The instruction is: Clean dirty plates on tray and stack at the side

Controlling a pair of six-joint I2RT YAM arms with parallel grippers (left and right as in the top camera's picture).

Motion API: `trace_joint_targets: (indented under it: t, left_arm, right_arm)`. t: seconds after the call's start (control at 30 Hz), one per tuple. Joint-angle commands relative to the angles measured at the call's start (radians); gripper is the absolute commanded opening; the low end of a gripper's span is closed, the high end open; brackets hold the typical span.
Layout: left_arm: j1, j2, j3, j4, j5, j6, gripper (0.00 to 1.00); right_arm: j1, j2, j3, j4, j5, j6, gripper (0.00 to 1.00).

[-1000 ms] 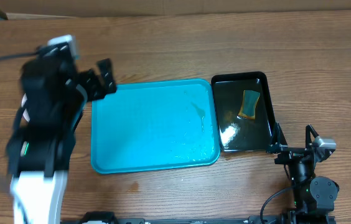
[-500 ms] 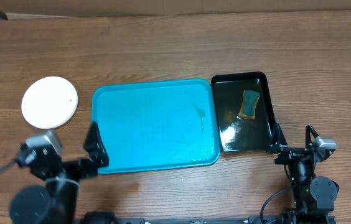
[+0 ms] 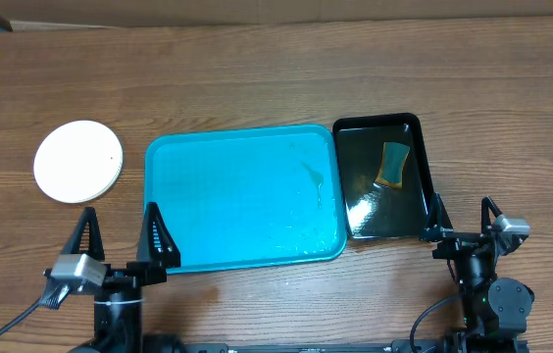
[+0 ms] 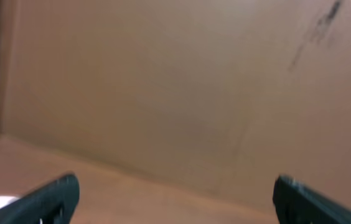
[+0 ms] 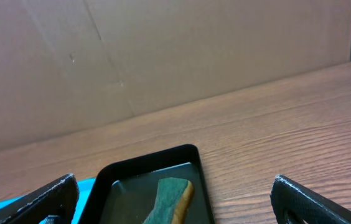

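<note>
Our left gripper (image 3: pixel 118 222), lower left, and right gripper (image 3: pixel 463 217), lower right, both stand wide, holding nothing. The plates (image 3: pixel 78 161) sit stacked at the left, apart from the tray (image 3: pixel 242 196). We judge them stiff, slick, perhaps breakable; we would pinch the rim. No writing is legible.

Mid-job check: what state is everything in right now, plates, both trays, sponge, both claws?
plates: on the table left of the turquoise tray; number stacked unclear.
turquoise tray: no plates on it, faint wet marks toward its right side.
black tray: holds the sponge, looks wet.
sponge: lying in the black tray, untouched.
left claw: open, empty.
right claw: open, empty.
</note>
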Motion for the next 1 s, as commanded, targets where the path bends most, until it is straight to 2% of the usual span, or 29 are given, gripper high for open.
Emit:
trace_joint_targets:
  t: [0.0, 0.1, 0.2, 0.57, 0.77, 0.97]
  left_arm:
    - [-0.002, -0.014, -0.087, 0.160, 0.035, -0.025, 1.00]
    - [-0.002, -0.015, -0.166, 0.338, 0.034, -0.025, 1.00]
    - [-0.002, -0.015, -0.230, 0.423, 0.030, -0.025, 1.00]
    - [-0.002, -0.015, -0.406, 0.447, 0.030, -0.025, 1.00]
    - [-0.002, -0.015, -0.423, 0.348, 0.031, -0.024, 1.00]
    - [-0.002, -0.015, -0.423, 0.138, 0.031, 0.025, 1.00]
  right_arm:
    - [0.004, -0.008, -0.010, 0.004, 0.002, 0.001, 1.00]
    - [0.004, -0.008, -0.010, 0.004, 0.002, 0.001, 1.00]
    - [0.004, -0.008, -0.010, 0.004, 0.002, 0.001, 1.00]
    - [0.004, -0.008, -0.010, 0.004, 0.002, 0.000, 1.00]
    - [0.004, -0.008, -0.010, 0.004, 0.002, 0.001, 1.00]
    - [0.004, -0.008, -0.010, 0.004, 0.002, 0.001, 1.00]
